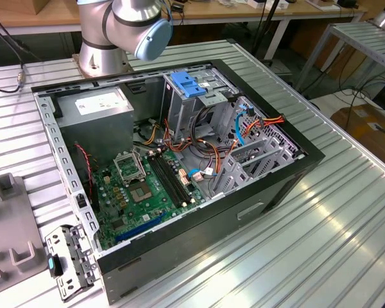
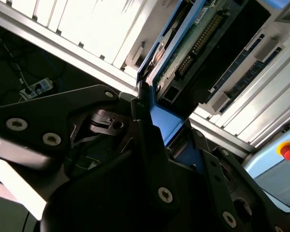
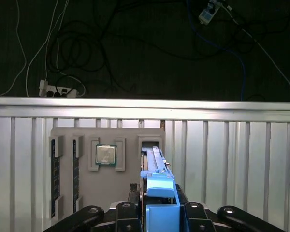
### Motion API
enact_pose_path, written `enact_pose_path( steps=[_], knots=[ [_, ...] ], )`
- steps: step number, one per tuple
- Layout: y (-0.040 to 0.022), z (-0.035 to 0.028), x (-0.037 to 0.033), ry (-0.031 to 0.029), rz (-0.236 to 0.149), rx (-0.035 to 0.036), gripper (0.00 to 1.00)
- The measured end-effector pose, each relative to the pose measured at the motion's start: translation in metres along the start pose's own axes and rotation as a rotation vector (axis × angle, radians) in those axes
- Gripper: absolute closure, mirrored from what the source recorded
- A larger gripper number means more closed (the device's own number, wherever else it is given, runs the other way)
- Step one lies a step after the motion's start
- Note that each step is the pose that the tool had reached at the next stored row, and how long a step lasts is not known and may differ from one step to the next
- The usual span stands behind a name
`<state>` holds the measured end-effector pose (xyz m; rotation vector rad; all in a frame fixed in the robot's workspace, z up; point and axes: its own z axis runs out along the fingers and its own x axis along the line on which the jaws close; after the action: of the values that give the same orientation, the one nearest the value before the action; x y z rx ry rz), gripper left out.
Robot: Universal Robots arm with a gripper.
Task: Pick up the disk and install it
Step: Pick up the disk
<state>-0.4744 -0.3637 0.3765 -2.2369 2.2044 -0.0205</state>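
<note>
In the first wrist view the disk (image 3: 159,186) stands on its thin edge. Its long axis runs straight away from the gripper (image 3: 158,195) towards an open slot in the grey tray (image 3: 130,137). The gripper's jaws are clenched on the disk's two broad faces. Bright blue carrier rails frame the disk. In the second wrist view one face shows a green circuit board (image 2: 193,43) beside the dark body. In the exterior view the open computer case (image 1: 179,237) sits mid-frame.
</note>
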Motion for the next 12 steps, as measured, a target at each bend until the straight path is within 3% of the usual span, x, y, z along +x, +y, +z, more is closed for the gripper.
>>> enact_pose_path(
  steps=[12],
  knots=[
    [-0.0001,-0.0117,0.0001,0.0000,0.000,0.0000,0.63]
  ],
)
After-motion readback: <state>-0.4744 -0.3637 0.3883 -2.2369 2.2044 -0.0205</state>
